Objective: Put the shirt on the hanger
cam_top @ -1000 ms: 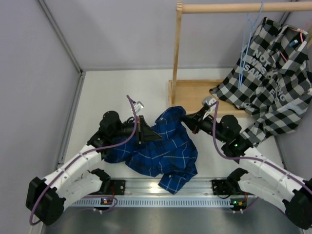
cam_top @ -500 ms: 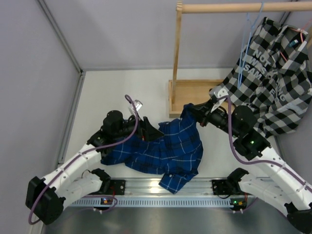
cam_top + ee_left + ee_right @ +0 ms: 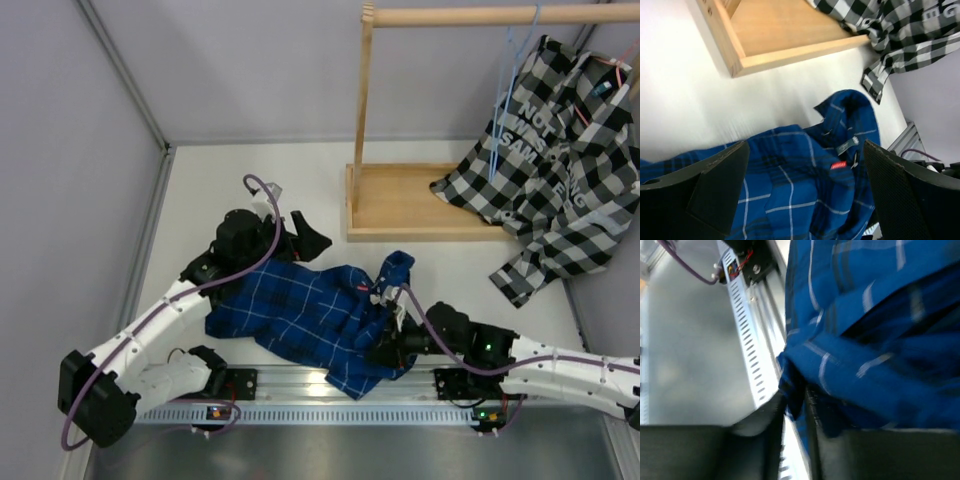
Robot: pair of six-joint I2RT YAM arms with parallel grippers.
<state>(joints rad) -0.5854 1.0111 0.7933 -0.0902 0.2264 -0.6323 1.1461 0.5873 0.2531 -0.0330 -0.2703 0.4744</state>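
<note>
Dark-blue shirt [image 3: 310, 315] lies crumpled on the near table [image 3: 230, 180]; the right gripper [image 3: 385, 335] pinches its near-right hem, and the left gripper [image 3: 308, 238] hangs spread over its far-left edge.

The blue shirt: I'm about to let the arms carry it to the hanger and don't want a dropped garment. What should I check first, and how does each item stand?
1. Right gripper grips the shirt: ok, shut on a fold beside the rail.
2. Left gripper grips the shirt: not ok, open above it, nothing between its fingers.
3. Collar located: ok, it shows with the red label in the left wrist view.
4. Hanger in hand: not ok, it hangs on the wooden rod, held by neither gripper.
5. Shirt unbuttoned: cannot tell, it lies crumpled.
</note>
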